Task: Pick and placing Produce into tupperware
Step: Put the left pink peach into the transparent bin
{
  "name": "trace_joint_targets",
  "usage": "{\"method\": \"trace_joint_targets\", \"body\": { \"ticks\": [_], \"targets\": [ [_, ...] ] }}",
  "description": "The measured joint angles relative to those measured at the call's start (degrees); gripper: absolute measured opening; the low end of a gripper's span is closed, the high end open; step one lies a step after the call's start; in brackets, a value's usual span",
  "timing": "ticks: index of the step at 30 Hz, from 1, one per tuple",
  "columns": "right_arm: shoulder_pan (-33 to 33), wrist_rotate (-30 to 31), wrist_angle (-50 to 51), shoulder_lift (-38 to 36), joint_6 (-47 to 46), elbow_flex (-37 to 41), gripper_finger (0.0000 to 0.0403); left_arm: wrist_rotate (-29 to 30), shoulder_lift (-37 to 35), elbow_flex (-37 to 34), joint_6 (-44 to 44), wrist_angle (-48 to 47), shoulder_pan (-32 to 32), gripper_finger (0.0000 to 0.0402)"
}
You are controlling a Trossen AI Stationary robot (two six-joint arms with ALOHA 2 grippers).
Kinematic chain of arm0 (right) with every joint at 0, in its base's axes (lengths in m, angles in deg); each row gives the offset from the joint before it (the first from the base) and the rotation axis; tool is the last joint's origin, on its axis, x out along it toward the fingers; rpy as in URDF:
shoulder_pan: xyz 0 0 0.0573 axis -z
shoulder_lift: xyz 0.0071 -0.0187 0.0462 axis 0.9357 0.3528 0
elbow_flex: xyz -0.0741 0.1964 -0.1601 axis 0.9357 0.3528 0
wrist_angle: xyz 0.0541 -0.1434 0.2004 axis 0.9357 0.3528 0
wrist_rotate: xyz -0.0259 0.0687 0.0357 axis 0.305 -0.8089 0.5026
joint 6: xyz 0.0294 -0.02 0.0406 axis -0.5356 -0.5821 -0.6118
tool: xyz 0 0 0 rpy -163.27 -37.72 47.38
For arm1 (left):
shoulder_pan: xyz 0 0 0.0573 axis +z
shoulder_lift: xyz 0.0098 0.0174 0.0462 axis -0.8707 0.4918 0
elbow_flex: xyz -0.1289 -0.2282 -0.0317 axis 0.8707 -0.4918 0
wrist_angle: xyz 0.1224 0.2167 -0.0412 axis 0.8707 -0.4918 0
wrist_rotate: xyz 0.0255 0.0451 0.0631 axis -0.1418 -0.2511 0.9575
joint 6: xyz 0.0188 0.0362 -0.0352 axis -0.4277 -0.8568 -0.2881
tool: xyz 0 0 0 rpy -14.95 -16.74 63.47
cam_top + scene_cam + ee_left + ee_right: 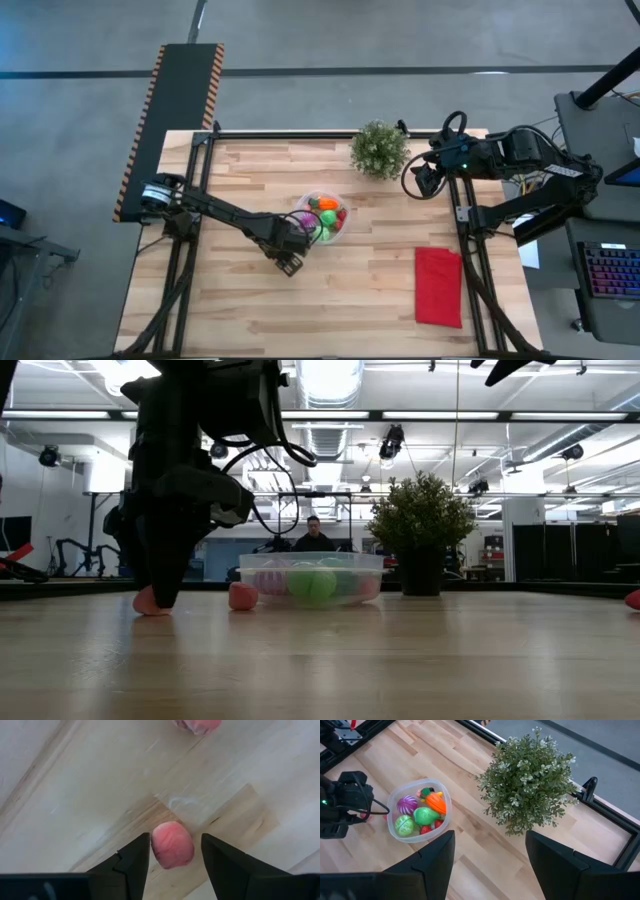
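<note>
Left end effector [172,852] is down at the desk [250,310], just beside the near-left rim of the tupperware [322,217]. Its fingers [131,865] straddle a pink produce piece [172,845] that sits on the wood. There's a small gap on each side, so it's spread around the piece and not pinching it yet. I read this as the grasp step in progress.

A second pink piece [243,596] lies on the desk just outside the tupperware wall, near the first.

Progress: most of the job looks done. The tupperware already holds a purple piece [408,803], two green ones [404,825], an orange one [435,801] and some red. What's left, as far as I can see: the two pink pieces outside. Can't rule out others hidden behind the arm.

Right end effector [490,855] is parked above the far right side of the desk, fingers spread, holding nothing, looking past the potted plant [379,149]. The red cloth [438,287] lies untouched near the right edge.
</note>
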Motion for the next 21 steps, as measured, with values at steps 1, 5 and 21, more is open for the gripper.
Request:
{"method": "trace_joint_targets", "body": {
  "ticks": [1, 5, 21],
  "targets": [
    [0.00, 0.00, 0.00, 0.00, 0.00, 0.00, 0.0235, 0.00, 0.00, -0.21, 0.00, 0.22, 0.00, 0.0164],
    [0.02, 0.00, 0.00, 0.00, -0.20, 0.00, 0.0235, 0.00, 0.00, -0.87, 0.00, 0.22, 0.00, 0.0164],
    [0.00, 0.00, -0.02, 0.00, -0.20, 0.00, 0.0235, -0.11, 0.00, -0.43, -0.04, 0.22, 0.00, 0.0155]
  ]
}}
